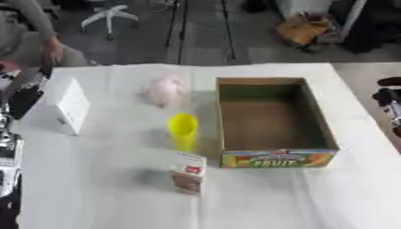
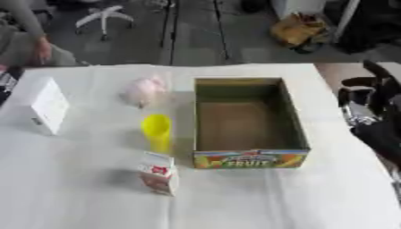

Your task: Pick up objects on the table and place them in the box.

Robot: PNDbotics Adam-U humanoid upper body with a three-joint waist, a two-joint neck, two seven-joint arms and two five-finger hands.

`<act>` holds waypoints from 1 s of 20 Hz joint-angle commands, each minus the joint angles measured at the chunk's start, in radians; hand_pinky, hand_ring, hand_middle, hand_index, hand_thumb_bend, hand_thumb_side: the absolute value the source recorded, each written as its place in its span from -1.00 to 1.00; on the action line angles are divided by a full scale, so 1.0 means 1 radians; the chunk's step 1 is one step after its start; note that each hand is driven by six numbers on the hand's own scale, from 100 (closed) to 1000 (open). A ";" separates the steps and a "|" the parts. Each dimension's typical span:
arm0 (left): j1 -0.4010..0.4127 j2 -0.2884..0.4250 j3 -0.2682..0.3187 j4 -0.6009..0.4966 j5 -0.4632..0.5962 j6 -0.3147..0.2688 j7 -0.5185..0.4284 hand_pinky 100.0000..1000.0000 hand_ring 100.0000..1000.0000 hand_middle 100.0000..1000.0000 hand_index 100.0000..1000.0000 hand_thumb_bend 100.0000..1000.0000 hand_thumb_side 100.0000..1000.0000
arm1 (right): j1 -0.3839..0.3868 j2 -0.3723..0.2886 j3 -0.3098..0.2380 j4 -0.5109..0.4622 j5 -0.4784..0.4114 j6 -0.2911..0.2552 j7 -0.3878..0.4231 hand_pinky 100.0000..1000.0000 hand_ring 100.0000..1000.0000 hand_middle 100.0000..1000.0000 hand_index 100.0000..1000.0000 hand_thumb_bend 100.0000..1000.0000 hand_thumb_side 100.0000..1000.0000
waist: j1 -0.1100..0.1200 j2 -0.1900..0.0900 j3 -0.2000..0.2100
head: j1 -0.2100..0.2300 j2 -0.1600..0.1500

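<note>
1. A table (image 1: 94, 197) covered in a white cloth carried everything.
2. An open cardboard box (image 1: 274, 121), printed "FRUIT" on its near wall, sat right of centre.
3. A yellow cup (image 1: 182, 127) stood upright just beside the box's left wall.
4. A small carton (image 1: 189, 172) stood near the cup, on the nearer side.
5. A pink, soft-looking object (image 1: 164, 90) lay beyond the cup.
6. A white box (image 1: 69, 106) stood well apart at the left.

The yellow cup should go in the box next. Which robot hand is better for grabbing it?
Probably the left. The yellow cup stands left of the box, which lies between it and the right robot hand. The left arm shows at the left edge, on the cup's side, but its robot hand can't be made out.
</note>
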 commanded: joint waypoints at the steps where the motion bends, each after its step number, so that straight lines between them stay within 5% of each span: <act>1: -0.029 0.045 -0.001 0.070 0.003 -0.004 -0.004 0.29 0.81 0.49 0.65 0.65 0.34 | -0.007 -0.014 -0.004 -0.008 -0.005 -0.004 0.002 0.44 0.27 0.38 1.00 -0.63 -0.26 | -0.001 -0.012 -0.001 | -0.003 -0.009; 12: -0.090 0.063 -0.066 0.275 0.041 -0.151 0.030 0.29 0.80 0.46 0.64 0.74 0.31 | -0.008 -0.011 0.005 -0.006 -0.009 -0.008 0.013 0.44 0.27 0.38 1.00 -0.65 -0.24 | -0.004 -0.011 -0.008 | -0.001 -0.020; 16: -0.095 0.063 -0.079 0.288 0.034 -0.171 0.030 0.28 0.78 0.42 0.63 0.73 0.30 | -0.007 -0.010 0.006 -0.005 -0.010 -0.008 0.015 0.44 0.26 0.38 1.00 -0.65 -0.23 | -0.003 -0.010 -0.010 | -0.003 -0.021; 20: -0.094 0.061 -0.085 0.297 0.014 -0.164 0.036 0.17 0.68 0.33 0.60 0.53 0.14 | -0.007 -0.010 0.007 -0.004 -0.011 -0.009 0.016 0.43 0.26 0.38 1.00 -0.66 -0.23 | -0.003 -0.010 -0.012 | -0.007 -0.030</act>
